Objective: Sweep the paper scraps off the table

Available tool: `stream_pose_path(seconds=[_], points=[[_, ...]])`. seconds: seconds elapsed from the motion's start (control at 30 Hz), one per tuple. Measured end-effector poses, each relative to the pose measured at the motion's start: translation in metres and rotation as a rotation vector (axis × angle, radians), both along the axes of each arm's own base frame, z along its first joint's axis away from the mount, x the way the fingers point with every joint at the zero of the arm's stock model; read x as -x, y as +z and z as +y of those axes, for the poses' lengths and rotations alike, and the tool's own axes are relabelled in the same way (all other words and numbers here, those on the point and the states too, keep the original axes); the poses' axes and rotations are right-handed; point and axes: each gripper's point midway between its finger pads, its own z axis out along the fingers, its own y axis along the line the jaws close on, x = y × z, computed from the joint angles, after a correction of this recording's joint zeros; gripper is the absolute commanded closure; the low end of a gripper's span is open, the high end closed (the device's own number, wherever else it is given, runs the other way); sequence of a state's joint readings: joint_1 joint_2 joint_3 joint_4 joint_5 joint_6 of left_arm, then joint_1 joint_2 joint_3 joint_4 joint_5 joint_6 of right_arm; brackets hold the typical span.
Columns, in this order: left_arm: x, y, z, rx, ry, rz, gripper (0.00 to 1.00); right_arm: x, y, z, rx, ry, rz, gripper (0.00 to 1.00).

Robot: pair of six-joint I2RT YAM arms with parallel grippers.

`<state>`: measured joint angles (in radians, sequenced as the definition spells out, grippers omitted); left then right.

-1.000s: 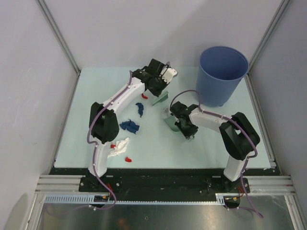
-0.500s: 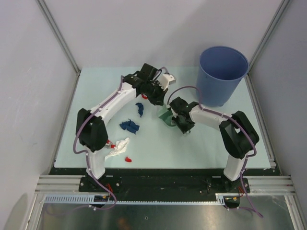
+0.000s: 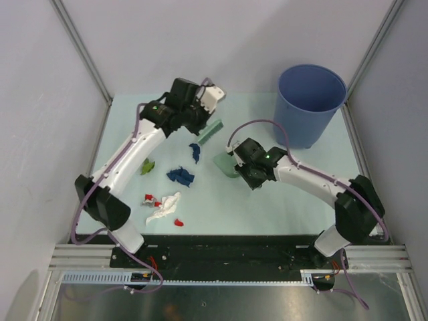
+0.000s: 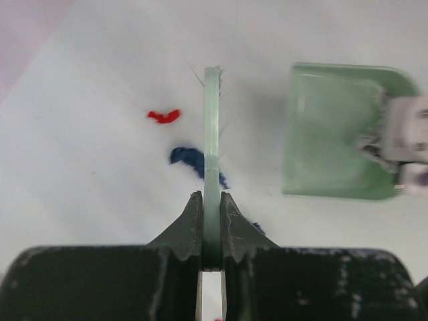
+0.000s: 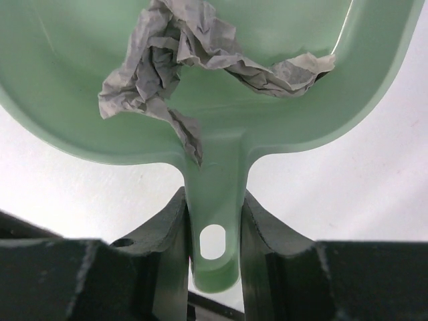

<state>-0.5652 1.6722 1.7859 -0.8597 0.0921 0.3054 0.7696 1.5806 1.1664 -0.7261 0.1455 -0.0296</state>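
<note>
My left gripper (image 4: 211, 200) pinches the brush (image 4: 212, 127); my right gripper (image 5: 214, 200) pinches the dustpan (image 5: 281, 127) by its handle, one grey scrap (image 5: 167, 47) inside. Sweeping is underway, I judge: paper scraps (image 3: 180, 176) lie on the table (image 3: 281, 204) at the dustpan's nine o'clock. The next move calls for brushing them toward three.

On my right wrist camera the dustpan (image 5: 294, 114) runs off the top edge. At my left wrist view's right edge, the right gripper (image 4: 403, 144) is blurred and cropped.

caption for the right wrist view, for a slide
Pale green dustpan held by its handle in the right tool, one crumpled grey paper scrap inside.
</note>
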Motion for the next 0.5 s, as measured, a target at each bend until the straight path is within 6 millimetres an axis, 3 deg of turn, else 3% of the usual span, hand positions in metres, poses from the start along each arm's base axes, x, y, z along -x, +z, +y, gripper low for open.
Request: stream_pose_path(seconds=[0.2, 0.3, 0.4, 0.5], points=[[-0.012, 0.046, 0.062, 0.003, 0.154, -0.119, 1.00, 0.015, 0.038, -0.021, 0.020, -0.032, -0.025, 1.00], [-0.014, 0.061, 0.092, 0.014, 0.222, -0.158, 1.00, 0.005, 0.073, -0.028, 0.032, -0.078, -0.070, 1.00], [-0.011, 0.062, 0.120, 0.010, 0.286, -0.167, 1.00, -0.023, 0.135, -0.037, 0.010, -0.161, -0.200, 1.00], [-0.004, 0.048, 0.132, -0.010, 0.304, -0.142, 1.00, -0.061, 0.214, -0.057, -0.048, -0.285, -0.385, 1.00]])
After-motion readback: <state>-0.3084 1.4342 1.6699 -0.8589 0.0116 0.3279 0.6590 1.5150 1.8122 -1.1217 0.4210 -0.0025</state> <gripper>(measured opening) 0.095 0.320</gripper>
